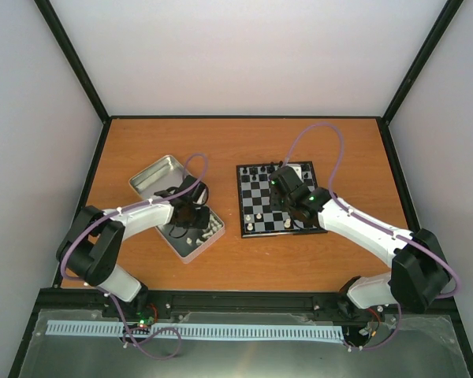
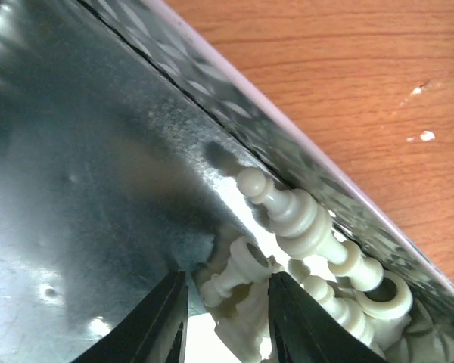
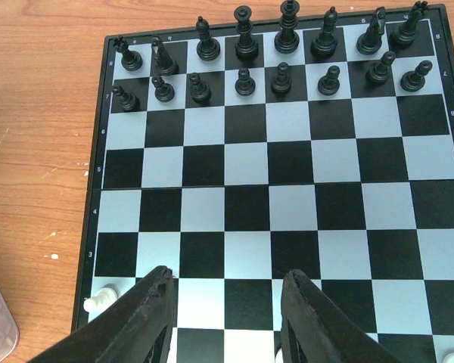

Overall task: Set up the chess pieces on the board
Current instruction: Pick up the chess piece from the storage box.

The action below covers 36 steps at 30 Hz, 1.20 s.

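Observation:
Several cream chess pieces (image 2: pixel 303 219) lie heaped in a corner of the silver tin (image 2: pixel 98 151). My left gripper (image 2: pixel 223 291) is down in that tin (image 1: pixel 191 236). Its jaws are narrowed around a lying white pawn (image 2: pixel 238 268): one finger touches the base and a small gap shows at the head. The board (image 3: pixel 287 219) lies to the right (image 1: pixel 280 198). My right gripper (image 3: pixel 227 287) hovers open over the board's near rows (image 1: pixel 282 187), holding nothing. A white piece (image 3: pixel 98 299) stands at the near left edge. A few others (image 1: pixel 258 216) stand on the near rows.
Black pieces (image 3: pixel 246 45) fill the board's two far rows. The tin's lid (image 1: pixel 162 177) lies open-side up behind the tin. Orange wooden table (image 2: pixel 348 76) surrounds both, closed in by white walls with black frame posts.

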Motion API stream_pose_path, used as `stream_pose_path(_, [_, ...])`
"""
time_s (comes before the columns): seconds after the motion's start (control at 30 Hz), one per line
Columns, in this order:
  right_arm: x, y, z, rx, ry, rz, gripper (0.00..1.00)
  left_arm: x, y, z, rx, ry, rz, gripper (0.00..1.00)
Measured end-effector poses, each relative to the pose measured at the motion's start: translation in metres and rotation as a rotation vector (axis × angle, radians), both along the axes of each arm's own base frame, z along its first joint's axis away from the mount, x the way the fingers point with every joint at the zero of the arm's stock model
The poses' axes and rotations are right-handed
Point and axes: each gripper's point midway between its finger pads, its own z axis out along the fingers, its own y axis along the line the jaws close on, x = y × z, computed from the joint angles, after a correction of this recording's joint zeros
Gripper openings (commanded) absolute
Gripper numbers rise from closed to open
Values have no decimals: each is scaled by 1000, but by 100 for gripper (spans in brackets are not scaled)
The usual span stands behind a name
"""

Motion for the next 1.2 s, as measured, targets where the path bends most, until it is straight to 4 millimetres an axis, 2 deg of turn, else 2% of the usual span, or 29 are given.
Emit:
stream_pose_path(0.27, [-1, 0, -2, 1, 7, 4, 40, 6, 13, -1, 70, -27, 35, 19])
stream_pose_path(0.53, [-4, 0, -7, -1, 17, 7, 39, 9, 15, -3, 92, -33, 37, 25])
stream_pose_path(0.97, [-5, 1, -4, 15, 14, 15, 39, 25, 18, -3, 136, -68, 58, 24])
stream_pose_path(1.2, [-6, 1, 0, 28, 5, 19, 39, 31, 14, -3, 124, -88, 61, 13])
